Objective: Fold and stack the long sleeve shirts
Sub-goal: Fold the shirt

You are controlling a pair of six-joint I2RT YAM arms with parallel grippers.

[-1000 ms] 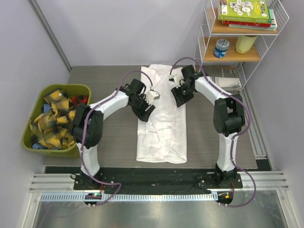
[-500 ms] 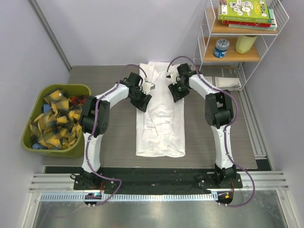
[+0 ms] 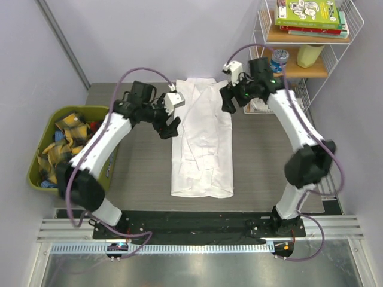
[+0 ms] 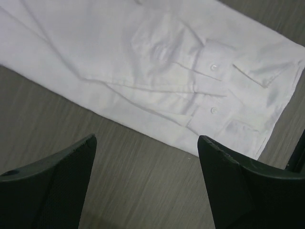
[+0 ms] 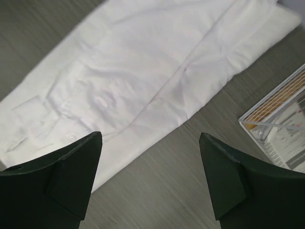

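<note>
The long sleeve shirt (image 3: pixel 201 143) is lying folded into a long narrow strip in the middle of the tabletop (image 3: pixel 137 173). The left tool (image 3: pixel 169 127) is hovering just beside its left edge and the right tool (image 3: pixel 230 100) beside its right edge. Both are standing released, gripping nothing.

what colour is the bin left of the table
The bin is olive green, and it shows best in the top external view.
</note>
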